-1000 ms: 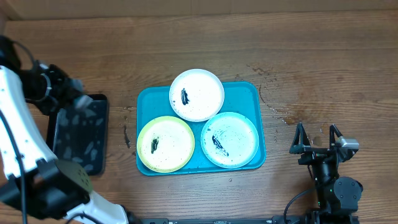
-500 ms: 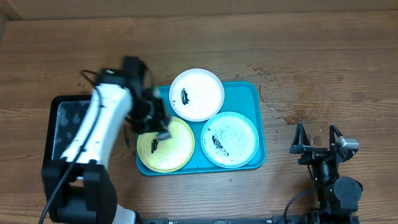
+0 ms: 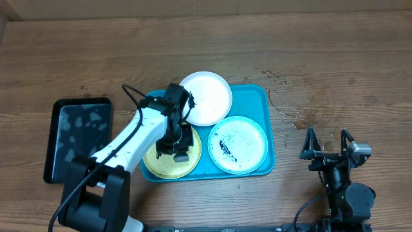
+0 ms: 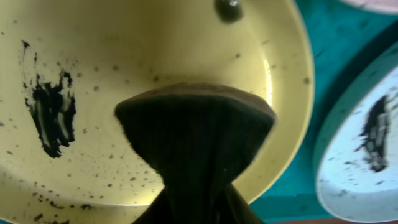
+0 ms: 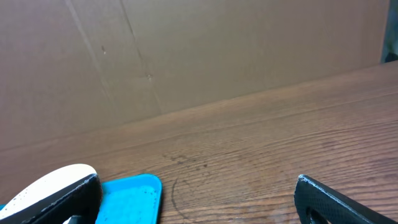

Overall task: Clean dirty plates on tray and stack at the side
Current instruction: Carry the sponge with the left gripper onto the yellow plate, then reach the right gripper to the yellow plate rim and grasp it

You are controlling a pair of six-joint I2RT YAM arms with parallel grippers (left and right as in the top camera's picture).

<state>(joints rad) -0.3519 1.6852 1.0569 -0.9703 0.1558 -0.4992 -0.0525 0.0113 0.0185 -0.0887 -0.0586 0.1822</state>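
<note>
Placing step: left end effector (image 3: 176, 149) holds a sponge (image 4: 196, 140) on the yellow plate (image 4: 155, 50) (right end effector (image 3: 328, 143) parked, spread wide); next, let go of it there.

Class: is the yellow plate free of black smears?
No, a black smear sits on the yellow plate, beside the dark sponge.

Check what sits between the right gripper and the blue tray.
Bare wooden table, with a few dark specks near the tray; nothing else before the right gripper. The overhead view shows it.
</note>
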